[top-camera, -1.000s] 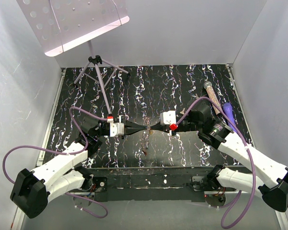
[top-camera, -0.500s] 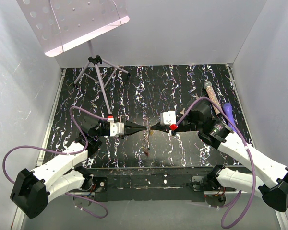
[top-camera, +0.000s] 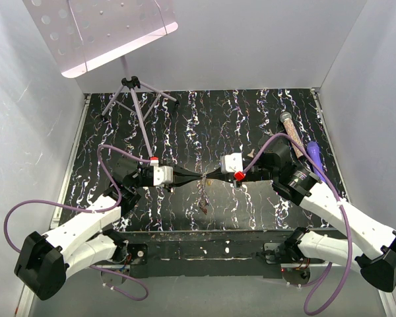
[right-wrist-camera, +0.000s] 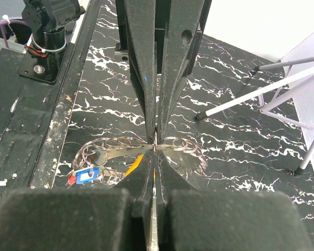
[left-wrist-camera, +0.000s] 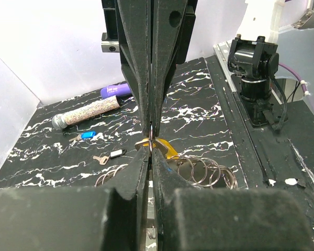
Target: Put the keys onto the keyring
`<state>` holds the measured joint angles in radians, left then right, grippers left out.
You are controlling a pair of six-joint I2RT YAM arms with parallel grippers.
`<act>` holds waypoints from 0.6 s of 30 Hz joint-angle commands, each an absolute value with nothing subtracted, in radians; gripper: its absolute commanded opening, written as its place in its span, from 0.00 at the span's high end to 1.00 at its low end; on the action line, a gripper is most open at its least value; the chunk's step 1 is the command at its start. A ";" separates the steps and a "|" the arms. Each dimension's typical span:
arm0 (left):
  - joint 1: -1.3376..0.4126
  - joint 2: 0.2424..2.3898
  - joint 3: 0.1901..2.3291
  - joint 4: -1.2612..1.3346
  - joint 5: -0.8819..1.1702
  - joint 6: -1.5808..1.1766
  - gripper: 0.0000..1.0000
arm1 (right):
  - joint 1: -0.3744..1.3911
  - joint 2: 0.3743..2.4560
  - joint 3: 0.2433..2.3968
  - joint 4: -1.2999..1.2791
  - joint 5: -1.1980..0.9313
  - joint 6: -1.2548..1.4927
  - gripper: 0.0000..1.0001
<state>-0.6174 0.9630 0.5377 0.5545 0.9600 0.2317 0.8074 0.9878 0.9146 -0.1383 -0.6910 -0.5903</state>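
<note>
My left gripper (top-camera: 199, 177) and right gripper (top-camera: 207, 176) meet tip to tip above the middle of the mat, both shut. Each pinches a thin wire ring of the keyring (right-wrist-camera: 155, 140) between them. A chain of silver rings (left-wrist-camera: 201, 170) hangs below, and it also shows in the right wrist view (right-wrist-camera: 112, 147). A yellow-orange key (left-wrist-camera: 166, 148) hangs right under the tips. A blue key (right-wrist-camera: 86, 175) with a red one beside it sits on the chain's low end. A loose blue key (left-wrist-camera: 87, 135) and a dark-headed key (left-wrist-camera: 113, 153) lie on the mat.
A purple flashlight and a glittery microphone lie at the right edge. A tripod stand (top-camera: 140, 99) with a perforated sheet stands at the back left. Grey walls enclose the black marbled mat (top-camera: 251, 112).
The grippers stay joined tip to tip. The left wrist has shifted slightly right and away, and the hanging rings have swung a little.
</note>
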 commanded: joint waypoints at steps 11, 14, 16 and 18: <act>-0.620 0.957 0.584 0.529 0.922 0.212 1.00 | 0.819 0.992 0.976 -0.118 -0.709 -0.650 0.99; -0.618 0.957 0.588 0.523 0.919 0.206 1.00 | 0.825 0.997 0.979 -0.132 -0.700 -0.661 0.99; -0.617 0.956 0.589 0.523 0.919 0.206 1.00 | 0.827 1.000 0.982 -0.149 -0.699 -0.673 0.99; -0.620 0.956 0.592 0.519 0.916 0.201 1.00 | 0.830 1.000 0.982 -0.156 -0.699 -0.683 0.99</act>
